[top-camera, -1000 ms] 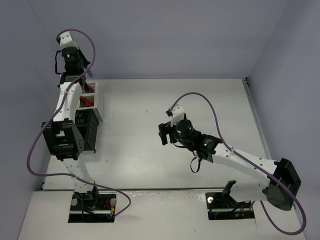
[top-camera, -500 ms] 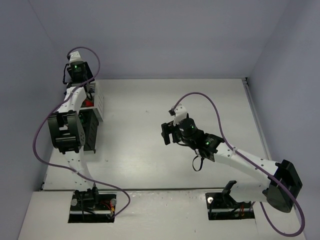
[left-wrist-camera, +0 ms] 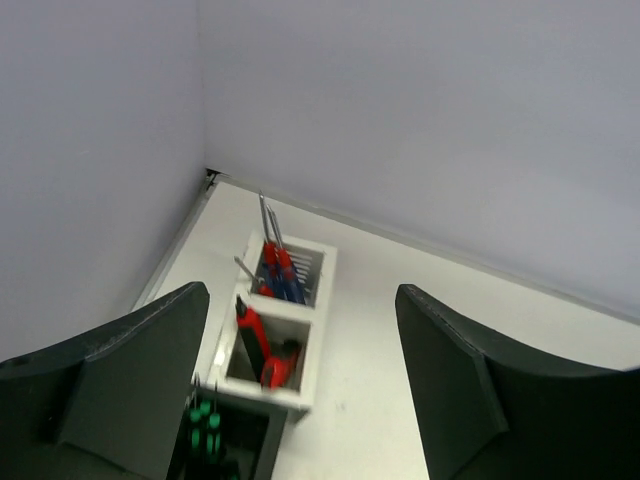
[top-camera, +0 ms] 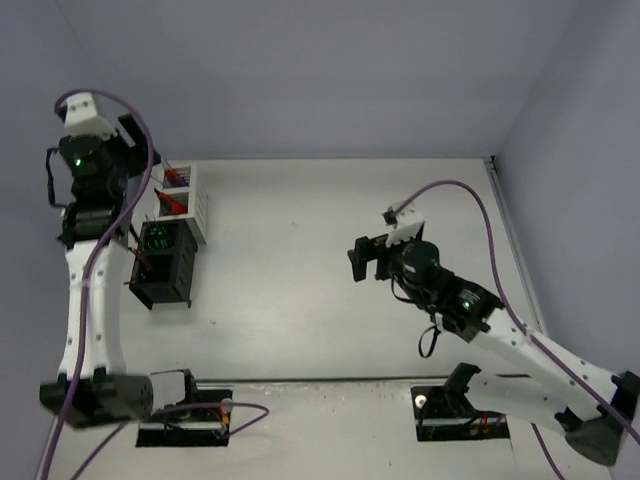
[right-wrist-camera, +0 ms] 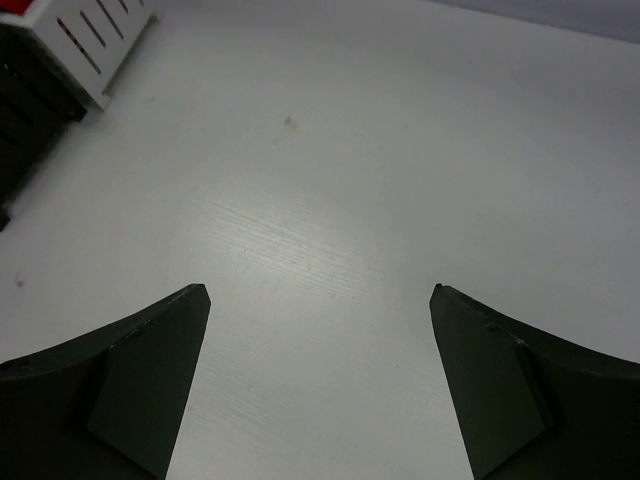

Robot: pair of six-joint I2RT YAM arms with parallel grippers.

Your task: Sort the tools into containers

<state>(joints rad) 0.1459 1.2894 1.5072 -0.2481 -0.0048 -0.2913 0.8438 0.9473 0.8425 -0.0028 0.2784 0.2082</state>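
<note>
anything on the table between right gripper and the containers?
No. Top external view shows bare table between the right gripper and the containers.

**A:** How is the light in the overhead view?

**B:** Even and diffuse. The tabletop [top-camera: 300, 250] reads bright white, and the walls [top-camera: 300, 80] take a cool bluish-grey cast. Shadows are soft, with a thin darker fringe at the foot of the black containers [top-camera: 165, 275].

**A:** Any glare?

**B:** A mild sheen on the tabletop in the right wrist view. It brings out fine scratch lines, and nothing is blown out.

**A:** And sharpness?

**B:** The overhead view is crisp. In the left wrist view the white containers [left-wrist-camera: 283, 311] look slightly soft. The left end effector [left-wrist-camera: 300, 295] and right end effector [right-wrist-camera: 318, 290] sit close to their lenses and show as dark, underexposed shapes with little surface detail.
</note>
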